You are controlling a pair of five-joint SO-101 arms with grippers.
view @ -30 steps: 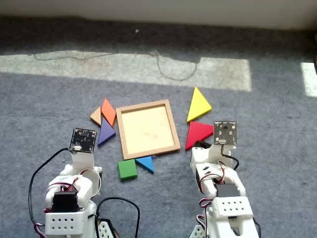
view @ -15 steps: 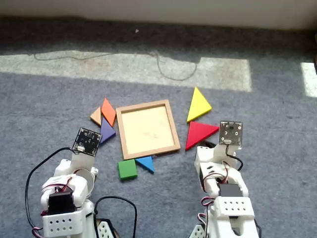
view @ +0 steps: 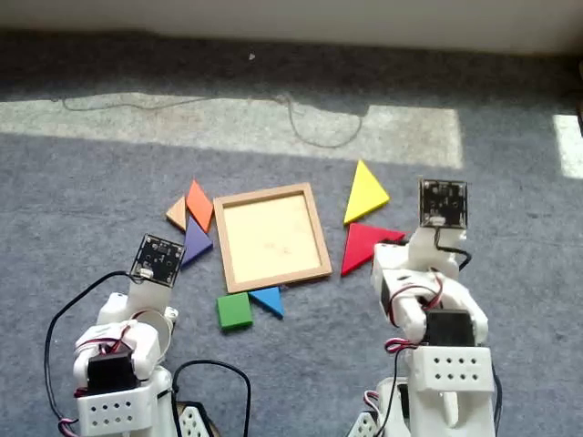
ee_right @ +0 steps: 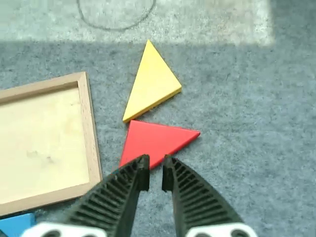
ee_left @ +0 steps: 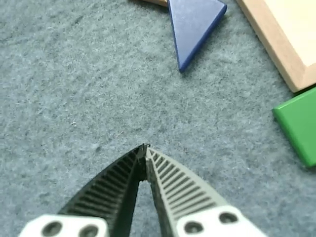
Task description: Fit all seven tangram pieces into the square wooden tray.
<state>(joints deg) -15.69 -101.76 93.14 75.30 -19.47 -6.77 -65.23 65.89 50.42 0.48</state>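
Observation:
The square wooden tray (view: 316, 238) lies on the grey carpet with nothing in it. To its left lie a tan triangle (view: 176, 214), an orange piece (view: 199, 204) and a dark blue triangle (view: 194, 241). A green square (view: 234, 310) and a blue triangle (view: 268, 299) sit by its near edge. On its right are a yellow triangle (view: 365, 191) and a red triangle (view: 366, 244). My left gripper (ee_left: 144, 149) is shut over bare carpet, short of the dark blue triangle (ee_left: 193, 24). My right gripper (ee_right: 154, 165) is slightly open above the red triangle's (ee_right: 155, 140) near edge.
A thin cable (view: 310, 127) loops over the carpet beyond the tray, in a sunlit strip. Both arm bases (view: 114, 382) stand at the near edge. The tray's rim (ee_left: 276, 54) and the green square (ee_left: 298, 123) lie off to one side of my left gripper.
My right arm has swung forward and to the right, uncovering more of the red triangle. The left arm has shifted slightly. No piece has moved.

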